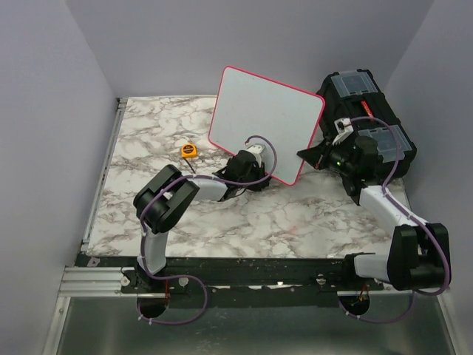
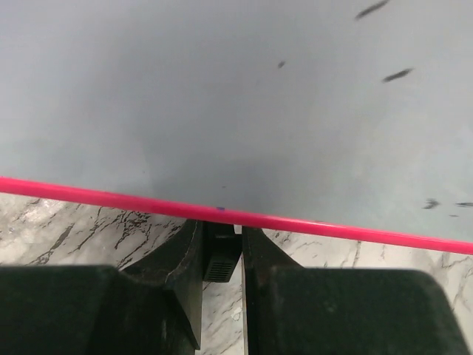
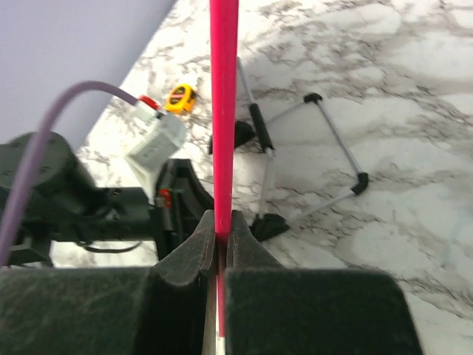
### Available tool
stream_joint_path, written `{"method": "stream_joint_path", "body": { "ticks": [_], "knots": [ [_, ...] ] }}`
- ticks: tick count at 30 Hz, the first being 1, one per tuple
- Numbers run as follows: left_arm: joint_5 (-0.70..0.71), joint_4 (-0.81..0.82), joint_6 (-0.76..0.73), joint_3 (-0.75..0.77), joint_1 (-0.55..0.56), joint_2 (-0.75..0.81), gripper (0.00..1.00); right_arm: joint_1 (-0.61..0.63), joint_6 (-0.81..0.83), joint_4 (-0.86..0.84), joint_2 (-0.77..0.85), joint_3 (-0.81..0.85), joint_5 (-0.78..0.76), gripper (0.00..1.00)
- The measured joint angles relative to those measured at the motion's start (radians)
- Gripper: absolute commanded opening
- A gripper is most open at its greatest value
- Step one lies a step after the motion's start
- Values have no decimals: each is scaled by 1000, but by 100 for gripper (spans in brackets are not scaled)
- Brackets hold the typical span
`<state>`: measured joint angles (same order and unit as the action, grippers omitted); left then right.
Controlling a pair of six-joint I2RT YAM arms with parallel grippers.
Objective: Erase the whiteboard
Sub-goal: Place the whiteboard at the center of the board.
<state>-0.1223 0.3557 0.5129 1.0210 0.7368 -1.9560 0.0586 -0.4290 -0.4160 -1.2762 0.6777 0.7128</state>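
Whiteboard was clenched at its right rim by my right gripper; my left gripper held a small black piece between its fingers.

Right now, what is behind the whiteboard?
The right wrist view, looking along the whiteboard edge-on, shows thin metal stand legs with black feet on the marble table behind it. From the top view, the board covers that area.

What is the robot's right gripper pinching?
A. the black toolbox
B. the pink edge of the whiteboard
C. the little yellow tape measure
B: the right wrist view shows the pink rim of the whiteboard clamped between the fingers of the right gripper.
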Motion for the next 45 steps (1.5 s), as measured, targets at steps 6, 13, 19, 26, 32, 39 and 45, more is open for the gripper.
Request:
{"method": "stream_joint_path", "body": {
  "ticks": [6, 13, 19, 26, 32, 39, 45],
  "knots": [
    [-1, 0, 1, 0, 0, 0, 4, -3, 103, 79, -18, -29, -50, 0],
    [-4, 5, 0, -20, 0, 16, 6, -2, 163, 92, -41, -29, -50, 0],
    [-15, 3, 0, -23, -5, 22, 11, -3, 218, 142, -28, -29, -50, 0],
    [-30, 8, 16, -48, -14, 40, 31, -7, 274, 174, -12, -29, -49, 0],
    [-43, -10, 53, -111, -27, 95, 40, -12, 274, 174, -57, -28, -51, 1],
    [-65, -23, 71, -129, -44, 118, 49, -14, 323, 198, -78, -28, -50, 0],
    [-72, -29, 77, -191, -47, 177, 49, -14, 366, 235, -80, -27, -41, 1]
  ]
}}
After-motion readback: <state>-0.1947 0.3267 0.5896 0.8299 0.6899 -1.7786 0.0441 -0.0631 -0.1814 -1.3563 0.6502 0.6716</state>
